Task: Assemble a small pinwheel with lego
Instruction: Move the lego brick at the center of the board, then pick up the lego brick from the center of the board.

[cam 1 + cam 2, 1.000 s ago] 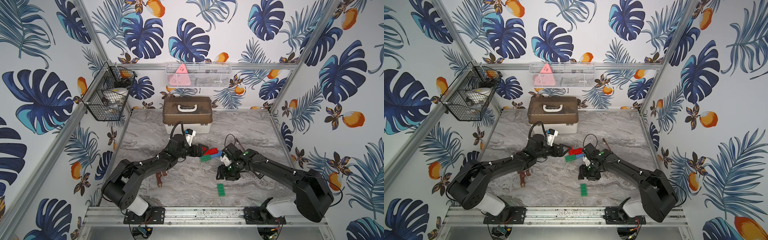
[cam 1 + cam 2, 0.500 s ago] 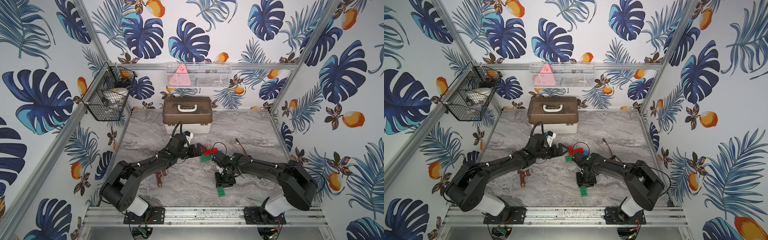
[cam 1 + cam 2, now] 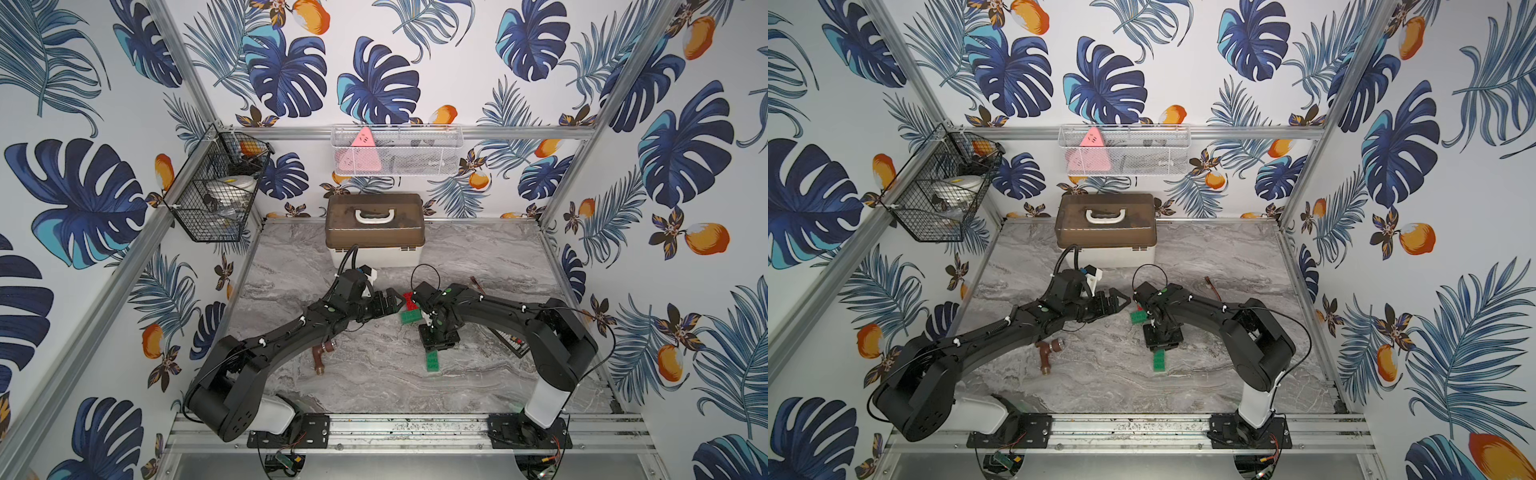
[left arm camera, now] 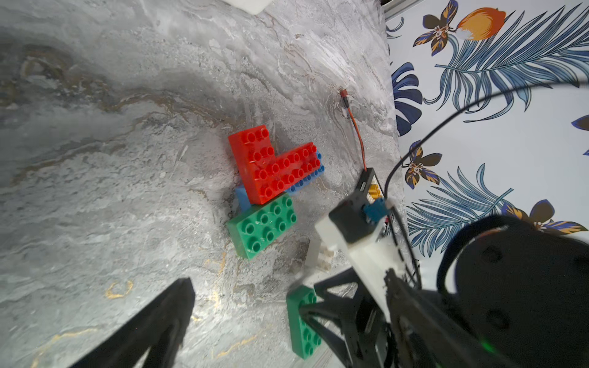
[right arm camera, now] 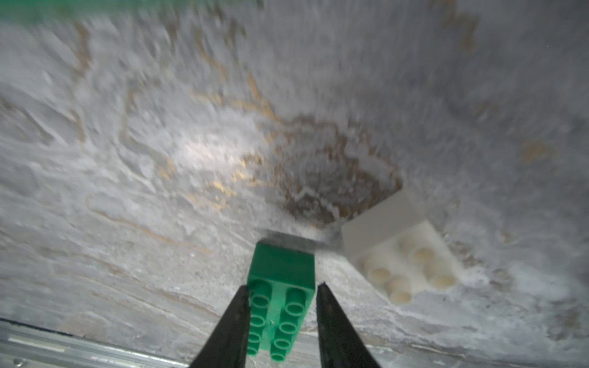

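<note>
Loose green brick sits unclamped between the fingers of the right tool, presumably for the partial pinwheel, beside which the left tool is held wide open, empty.

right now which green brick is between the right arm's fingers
The loose green brick, lying alone with the right fingers on either side. The other green brick sits against the red bricks.
</note>
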### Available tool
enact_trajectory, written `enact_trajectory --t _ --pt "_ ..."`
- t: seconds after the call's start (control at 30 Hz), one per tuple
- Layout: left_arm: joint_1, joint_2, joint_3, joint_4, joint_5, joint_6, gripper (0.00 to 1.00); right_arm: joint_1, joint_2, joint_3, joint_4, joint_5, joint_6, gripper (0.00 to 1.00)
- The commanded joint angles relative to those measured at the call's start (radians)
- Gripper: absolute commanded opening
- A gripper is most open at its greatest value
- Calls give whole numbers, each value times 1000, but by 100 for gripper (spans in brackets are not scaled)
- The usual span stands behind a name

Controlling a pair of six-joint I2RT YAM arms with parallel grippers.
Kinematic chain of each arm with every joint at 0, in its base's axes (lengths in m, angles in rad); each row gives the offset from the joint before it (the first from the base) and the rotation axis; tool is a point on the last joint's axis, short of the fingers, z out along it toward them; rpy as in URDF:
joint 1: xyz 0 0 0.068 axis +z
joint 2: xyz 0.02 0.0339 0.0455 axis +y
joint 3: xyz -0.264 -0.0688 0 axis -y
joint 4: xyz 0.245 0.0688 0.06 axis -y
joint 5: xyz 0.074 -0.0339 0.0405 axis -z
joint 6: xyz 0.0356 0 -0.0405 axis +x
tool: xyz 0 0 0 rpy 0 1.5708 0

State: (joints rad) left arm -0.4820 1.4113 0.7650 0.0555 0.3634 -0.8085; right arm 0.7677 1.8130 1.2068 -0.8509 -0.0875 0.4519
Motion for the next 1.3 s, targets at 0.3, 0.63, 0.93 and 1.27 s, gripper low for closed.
enact_trajectory --t 0.3,0.63,0.93,1.27 --pt "2 -21 -70 14 -49 -24 99 33 -158 -92 127 53 -22 63" --pt "2 26 -60 -4 -53 -1 99 139 -191 -238 206 72 118 67" --pt "3 65 -25 -9 -36 8 99 143 -209 -309 205 115 118 54" --pt "3 97 -20 6 -11 9 99 155 -214 -348 263 94 124 44"
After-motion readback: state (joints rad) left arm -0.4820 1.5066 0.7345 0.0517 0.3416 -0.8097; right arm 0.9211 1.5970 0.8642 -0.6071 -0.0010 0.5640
